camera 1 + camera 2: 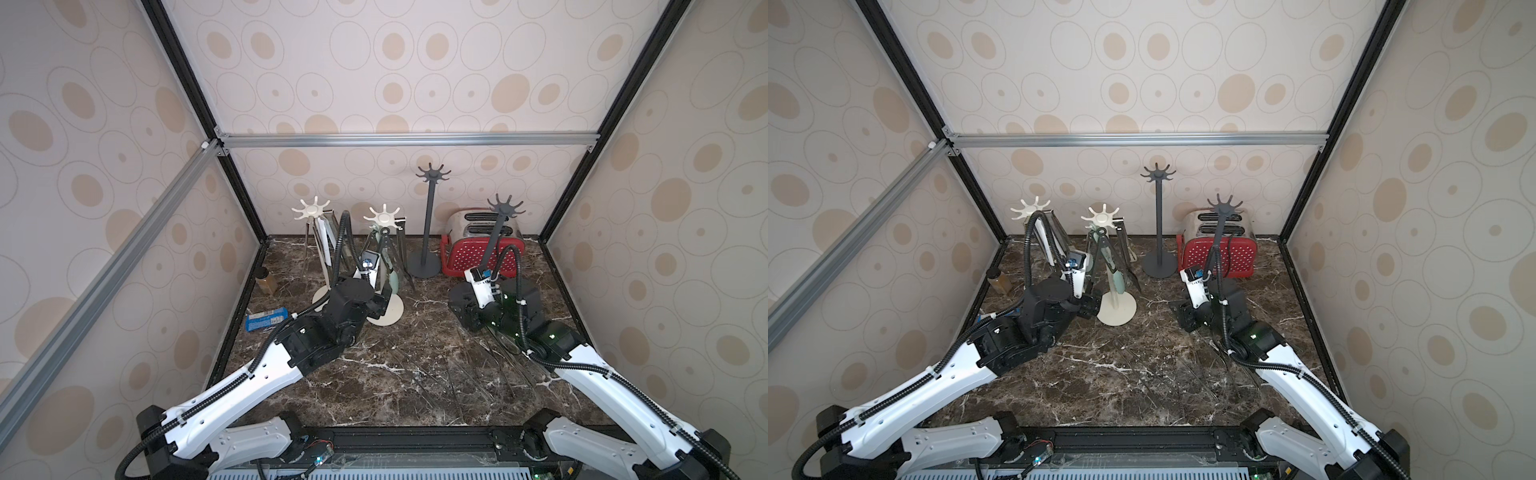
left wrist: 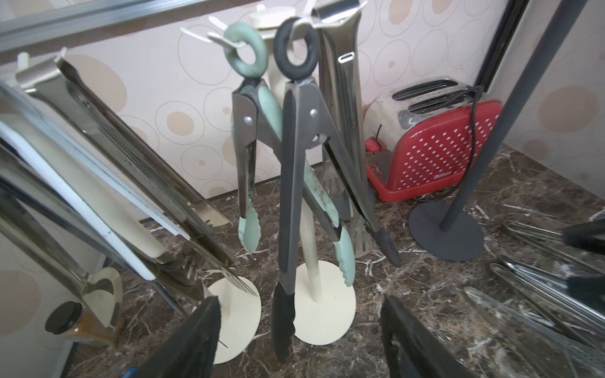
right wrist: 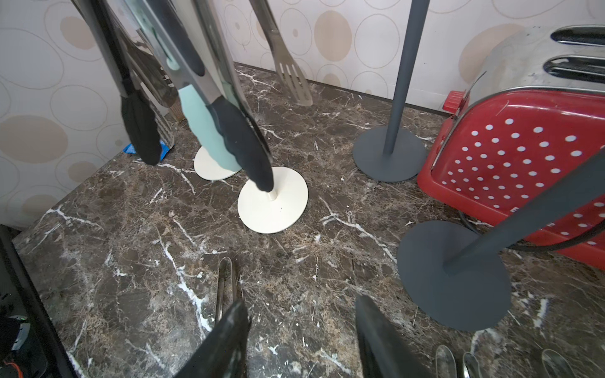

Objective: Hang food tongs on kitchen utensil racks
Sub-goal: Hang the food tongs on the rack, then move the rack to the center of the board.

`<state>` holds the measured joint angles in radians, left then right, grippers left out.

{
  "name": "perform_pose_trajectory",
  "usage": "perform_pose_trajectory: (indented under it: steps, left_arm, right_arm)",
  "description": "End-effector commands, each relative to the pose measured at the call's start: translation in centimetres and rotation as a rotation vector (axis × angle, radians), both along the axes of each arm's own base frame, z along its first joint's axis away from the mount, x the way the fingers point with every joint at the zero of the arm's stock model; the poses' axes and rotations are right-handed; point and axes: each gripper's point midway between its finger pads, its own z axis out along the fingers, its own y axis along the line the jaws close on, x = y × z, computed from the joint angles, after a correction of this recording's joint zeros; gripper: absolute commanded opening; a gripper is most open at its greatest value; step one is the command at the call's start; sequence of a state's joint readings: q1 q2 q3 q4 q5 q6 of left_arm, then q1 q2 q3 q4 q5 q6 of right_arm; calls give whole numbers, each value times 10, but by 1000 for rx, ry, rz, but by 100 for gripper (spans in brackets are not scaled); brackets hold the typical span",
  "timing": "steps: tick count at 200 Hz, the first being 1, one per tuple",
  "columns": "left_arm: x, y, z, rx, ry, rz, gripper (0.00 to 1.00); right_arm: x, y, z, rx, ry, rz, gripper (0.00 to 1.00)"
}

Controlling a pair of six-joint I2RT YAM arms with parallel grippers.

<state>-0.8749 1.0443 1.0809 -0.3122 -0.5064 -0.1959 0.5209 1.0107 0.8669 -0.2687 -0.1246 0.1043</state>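
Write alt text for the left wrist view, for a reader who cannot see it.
Black tongs and green tongs hang by their rings from a cream rack, just beyond the open left gripper. Steel tongs hang on a second rack beside it; a red toaster, a grey rack and loose tongs on the marble are on its other side.

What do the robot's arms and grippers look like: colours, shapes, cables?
The left arm and right arm have white shells, black joints and a black ribbed cable clipped alongside. The left gripper and right gripper each have two flat black fingers.
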Motion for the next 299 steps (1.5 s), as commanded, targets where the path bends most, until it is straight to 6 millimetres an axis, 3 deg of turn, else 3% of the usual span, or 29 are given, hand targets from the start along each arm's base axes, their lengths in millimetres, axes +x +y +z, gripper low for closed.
perform_pose_trajectory:
  steps: [1,48,104,172,238,299]
  left_arm:
    - [-10,0,12,-114,-19,-48,82]
    - [-30,4,4,-183,-12,-115,87]
    - [-46,2,-11,-217,-21,-201,98]
    - [-53,5,-27,-235,-28,-224,99]
    - [-51,2,-41,-237,-23,-225,99]
    - [-49,-1,-47,-239,-22,-229,99]
  right_arm:
    - [11,1,1,-4,8,-24,55]
    - [52,14,4,9,2,-82,57]
    - [129,31,-2,-6,-37,-217,65]
    - [209,41,-5,-75,-161,-360,74]
    - [262,46,-6,-80,-255,-444,75]
    - [296,53,2,-61,-319,-467,75]
